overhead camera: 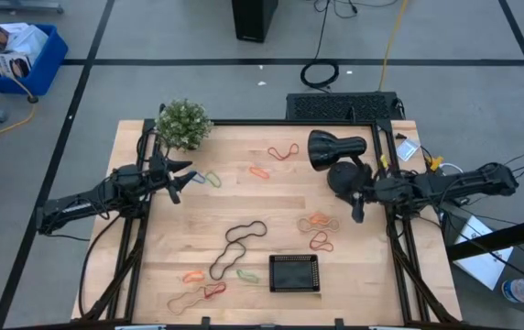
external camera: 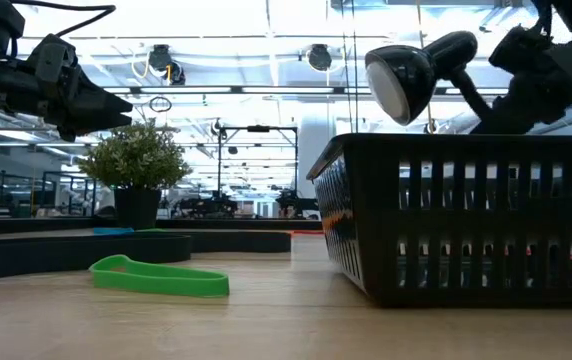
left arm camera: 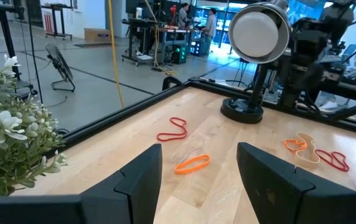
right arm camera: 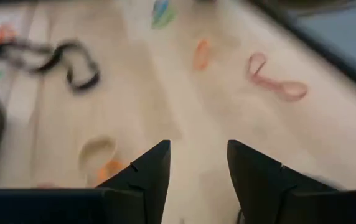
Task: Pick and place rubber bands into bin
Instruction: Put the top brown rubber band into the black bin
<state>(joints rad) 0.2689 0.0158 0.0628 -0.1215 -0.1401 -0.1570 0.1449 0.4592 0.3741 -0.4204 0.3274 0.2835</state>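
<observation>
Rubber bands lie loose and flat on the wooden table: a long black loop [overhead camera: 237,246], a red one [overhead camera: 283,151], an orange one [overhead camera: 259,171], an orange and tan pair [overhead camera: 317,222], and several more near the front left [overhead camera: 203,286]. The black bin [overhead camera: 294,272] stands near the front edge; its latticed wall [external camera: 466,220] fills the low view beside a green band [external camera: 159,277]. My left gripper [overhead camera: 187,177] hovers open at the left, pointing level toward the right edge. My right gripper [overhead camera: 357,211] hovers open at the right, tipped down over the tan band [right arm camera: 97,149].
A black desk lamp [overhead camera: 335,151] stands at the back right, close to my right arm. A potted plant [overhead camera: 184,124] sits at the back left corner, beside my left gripper. Bare wood lies in the middle of the table, between the two grippers.
</observation>
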